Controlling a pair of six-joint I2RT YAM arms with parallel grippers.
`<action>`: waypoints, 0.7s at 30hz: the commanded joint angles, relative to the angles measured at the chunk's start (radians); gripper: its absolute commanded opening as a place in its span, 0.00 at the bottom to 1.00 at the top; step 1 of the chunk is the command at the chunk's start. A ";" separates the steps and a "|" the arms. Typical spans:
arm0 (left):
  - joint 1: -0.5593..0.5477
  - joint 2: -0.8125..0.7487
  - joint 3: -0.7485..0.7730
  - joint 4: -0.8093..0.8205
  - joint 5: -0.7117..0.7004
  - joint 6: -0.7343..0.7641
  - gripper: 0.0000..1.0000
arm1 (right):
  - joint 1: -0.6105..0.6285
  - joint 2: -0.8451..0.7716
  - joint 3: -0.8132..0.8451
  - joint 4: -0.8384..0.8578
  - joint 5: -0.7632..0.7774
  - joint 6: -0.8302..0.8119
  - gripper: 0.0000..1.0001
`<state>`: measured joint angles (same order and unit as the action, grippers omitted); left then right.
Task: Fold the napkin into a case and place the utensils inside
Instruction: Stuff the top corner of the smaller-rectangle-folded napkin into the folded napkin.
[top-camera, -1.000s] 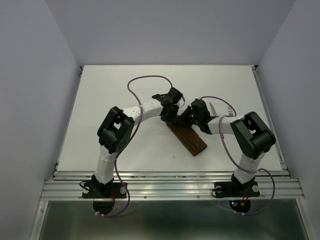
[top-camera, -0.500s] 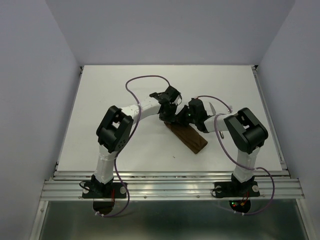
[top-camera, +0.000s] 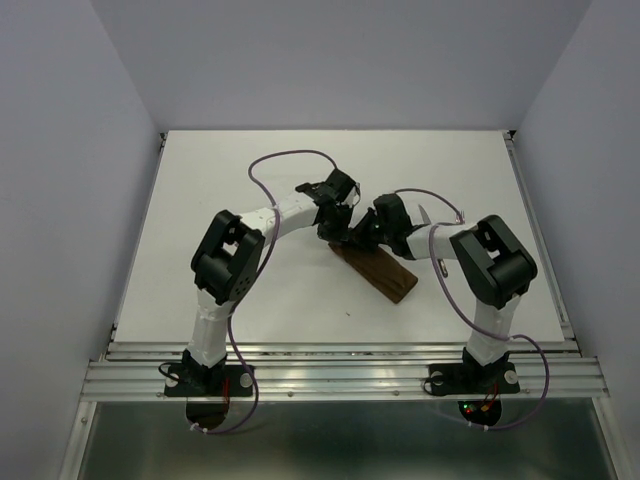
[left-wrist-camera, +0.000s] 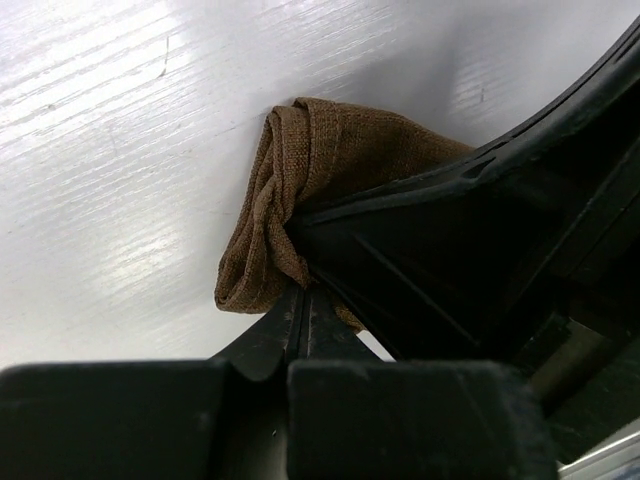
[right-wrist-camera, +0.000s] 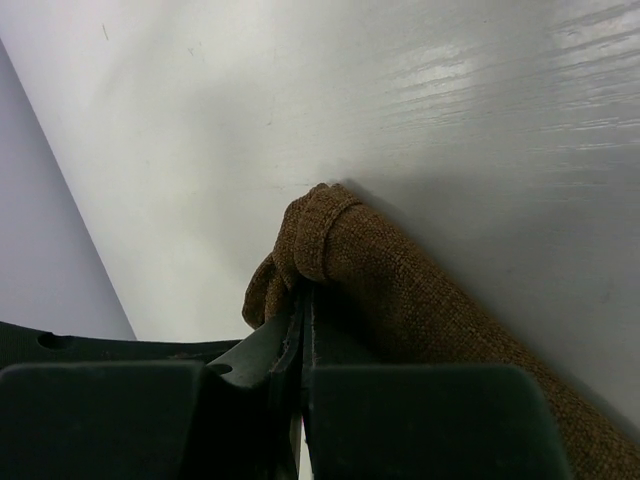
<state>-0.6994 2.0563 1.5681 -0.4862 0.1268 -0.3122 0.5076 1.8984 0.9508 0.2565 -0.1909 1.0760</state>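
Seen from my remote station: a flat white rectangular tabletop (top-camera: 250, 300) fills the overhead view, boxed in by a plain pale lavender left wall (top-camera: 60, 250), a matching back wall (top-camera: 340, 60) and a right wall (top-camera: 600, 150). Ribbed silver aluminium rails (top-camera: 340, 375) run along its near edge (a thinner metal strip (top-camera: 541, 240) lines the right side), with a dull grey metal panel (top-camera: 340, 440) below. A tiny dark speck (top-camera: 347, 314) marks the tabletop. Up close, I make out a faint short scratch (left-wrist-camera: 165, 60) in the glossy surface.

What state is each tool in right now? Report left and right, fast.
Left tool: shut, pinching one end of the folded napkin.
Right tool: shut, pinching that same end.
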 joint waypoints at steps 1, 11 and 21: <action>0.003 -0.047 0.012 0.046 0.109 -0.002 0.00 | 0.009 -0.053 -0.046 0.006 0.035 -0.027 0.01; 0.008 -0.028 0.044 0.081 0.301 0.125 0.00 | 0.009 -0.151 -0.148 0.156 -0.053 0.004 0.01; -0.008 0.030 0.081 0.069 0.350 0.191 0.00 | 0.009 -0.187 -0.176 0.109 -0.042 0.019 0.01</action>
<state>-0.6880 2.0792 1.5944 -0.4831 0.4080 -0.1539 0.5030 1.7359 0.7551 0.3405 -0.1890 1.0843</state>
